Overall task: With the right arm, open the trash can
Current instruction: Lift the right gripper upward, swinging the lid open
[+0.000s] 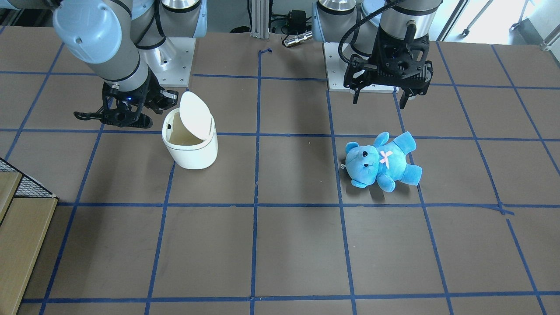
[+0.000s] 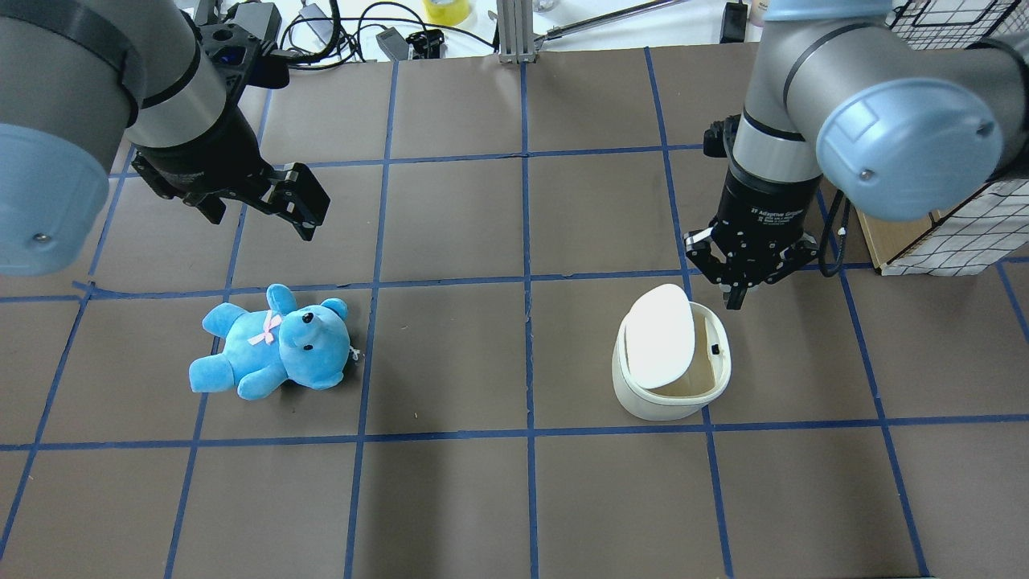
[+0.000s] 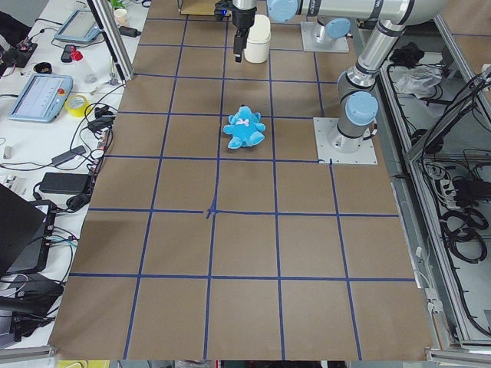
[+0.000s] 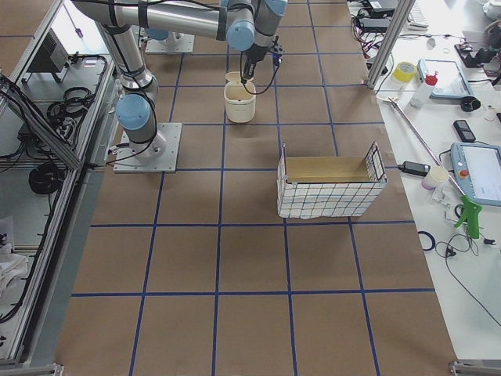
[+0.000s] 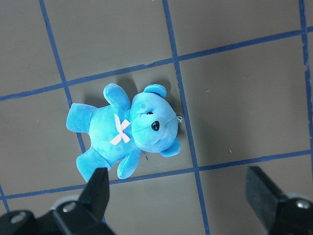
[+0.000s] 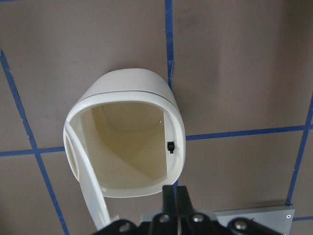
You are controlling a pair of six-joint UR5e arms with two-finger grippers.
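The white trash can [image 2: 671, 394] stands on the table's right half, its flip lid [image 2: 659, 334] tilted up so the cream inside shows. My right gripper [image 2: 735, 301] is shut and empty, pointing down just behind the can's back rim. In the right wrist view its closed fingers [image 6: 173, 198] sit next to the can's rim [image 6: 132, 81]; I cannot tell if they touch. The can also shows in the front view [image 1: 192, 151]. My left gripper [image 2: 261, 211] is open and empty, hovering above a blue plush bear [image 2: 273, 354].
The bear [image 5: 127, 132] lies on its back between blue tape lines, under the open left gripper [image 5: 181, 196]. A wire basket with a wooden base [image 2: 940, 233] stands to the right of the can. Cables and tools lie beyond the table's far edge.
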